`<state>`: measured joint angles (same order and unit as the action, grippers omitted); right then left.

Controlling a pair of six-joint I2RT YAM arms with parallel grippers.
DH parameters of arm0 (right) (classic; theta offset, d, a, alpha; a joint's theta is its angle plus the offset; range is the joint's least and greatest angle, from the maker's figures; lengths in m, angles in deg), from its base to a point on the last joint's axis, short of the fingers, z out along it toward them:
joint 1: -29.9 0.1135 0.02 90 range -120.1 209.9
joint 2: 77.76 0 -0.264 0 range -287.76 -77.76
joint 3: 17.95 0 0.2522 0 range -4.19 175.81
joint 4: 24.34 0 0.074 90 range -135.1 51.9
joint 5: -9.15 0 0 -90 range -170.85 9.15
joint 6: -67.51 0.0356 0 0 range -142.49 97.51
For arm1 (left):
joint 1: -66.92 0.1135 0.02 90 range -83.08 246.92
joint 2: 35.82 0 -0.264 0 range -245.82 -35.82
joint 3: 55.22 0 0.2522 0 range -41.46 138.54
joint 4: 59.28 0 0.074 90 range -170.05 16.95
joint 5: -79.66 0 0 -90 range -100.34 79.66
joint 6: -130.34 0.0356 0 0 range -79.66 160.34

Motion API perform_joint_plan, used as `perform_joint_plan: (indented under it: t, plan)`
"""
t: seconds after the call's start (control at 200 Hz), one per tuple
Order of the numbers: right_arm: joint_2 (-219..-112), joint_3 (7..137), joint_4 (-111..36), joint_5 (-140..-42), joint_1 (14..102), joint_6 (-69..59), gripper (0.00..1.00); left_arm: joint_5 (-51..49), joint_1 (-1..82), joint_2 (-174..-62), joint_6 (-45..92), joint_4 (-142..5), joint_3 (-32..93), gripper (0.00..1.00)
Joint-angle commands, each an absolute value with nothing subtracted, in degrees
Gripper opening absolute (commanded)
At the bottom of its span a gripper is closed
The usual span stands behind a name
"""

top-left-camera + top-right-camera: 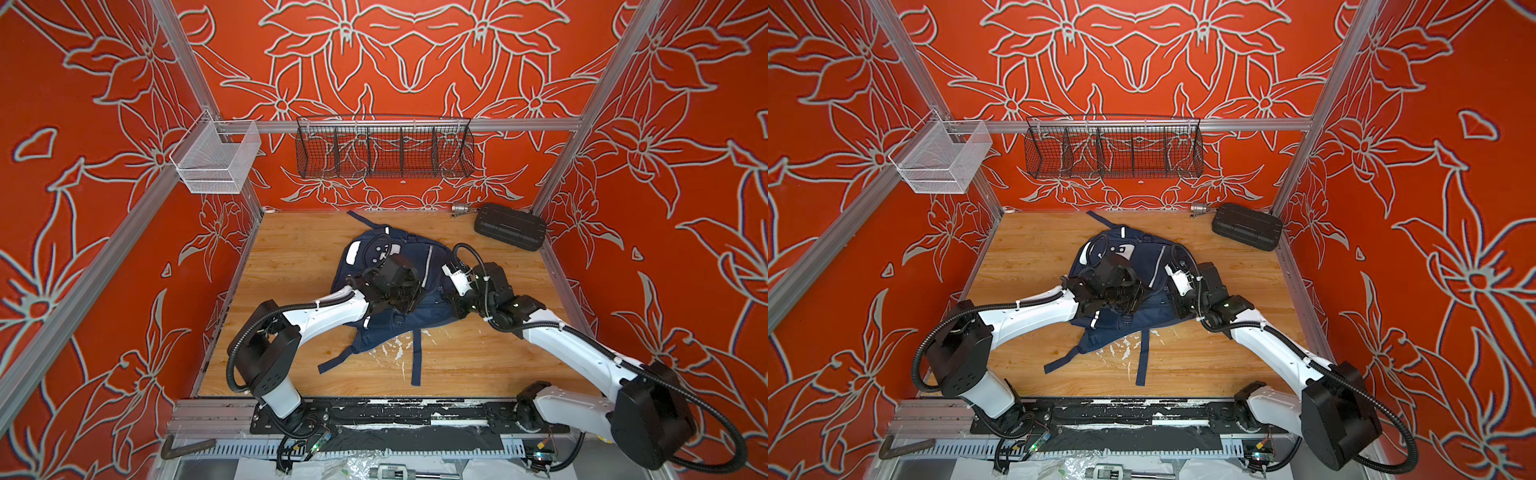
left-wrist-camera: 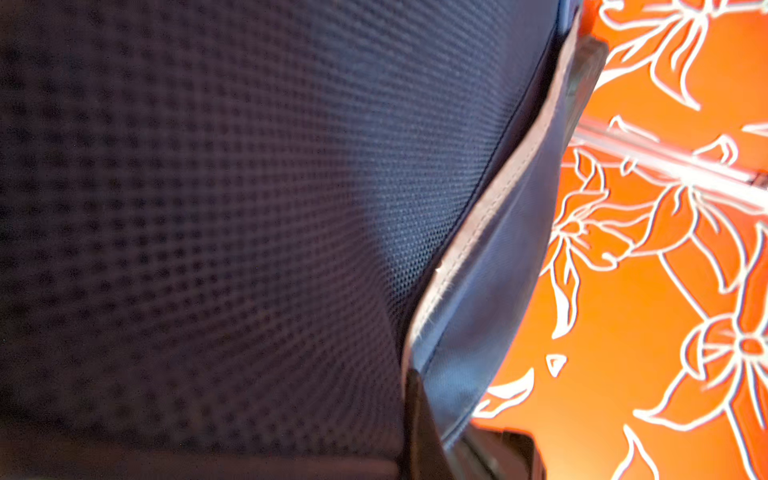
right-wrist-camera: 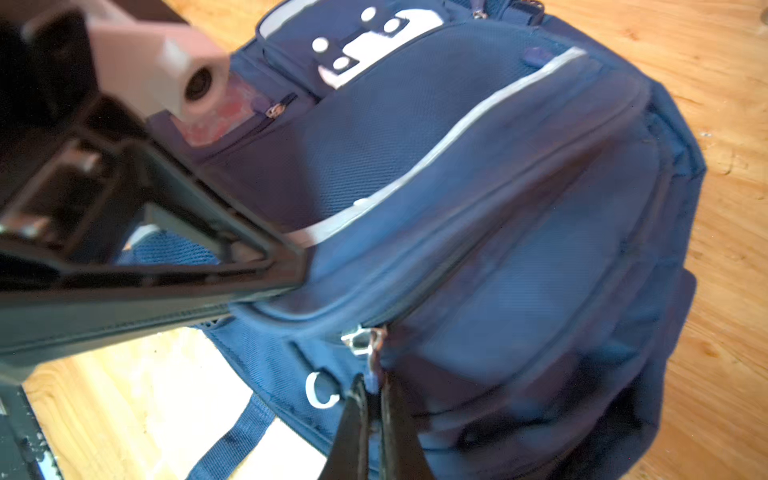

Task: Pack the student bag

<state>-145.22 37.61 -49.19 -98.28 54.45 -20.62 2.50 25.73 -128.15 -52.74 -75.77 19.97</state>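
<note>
1. Student bag (image 1: 411, 253) lay front-up mid-surface (image 1: 291, 249), well apart from the black case (image 1: 510, 226). Its straps (image 1: 417, 361) trailed off on the side away from the case.
2. Right tool (image 3: 372, 386) was on the bag side nearer the black case. Its jaws were pressed together, pinching the blue tab under the zip slider (image 3: 360, 341). Probably there to drag the zip open so things can go in.
3. Left tool (image 1: 409, 297) was on the bag side farther from the case, by the reflective stripe (image 3: 457, 133). Its jaws were shut on a fold of navy fabric. Likely anchoring the bag so it wouldn't slide with the zip pull.
4. The zip looked mostly closed, so packing judged not started.
5. The black case sat closed and untouched. Possibly an item to pack, can't tell.
6. Risk: soft fabric could bunch at the slider, or the tab could slip out.
</note>
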Motion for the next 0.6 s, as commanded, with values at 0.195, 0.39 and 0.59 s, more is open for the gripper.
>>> perform_joint_plan:
  t: [0.195,0.39,0.59]
  plan:
    - [-156.37,48.96,-51.44,-97.75,45.14,-23.17,0.0,14.33,32.22,-119.18,-36.73,-91.1,18.13,0.0]
    - [-162.09,54.17,-52.67,-98.67,44.22,-25.02,0.0,19.23,35.11,-119.93,-30.57,-96.18,20.59,0.0]
    - [-153.67,45.43,-48.93,-102.3,44.49,-24.88,0.0,21.22,42.01,-123.33,-20.38,-104.19,26.93,0.0]
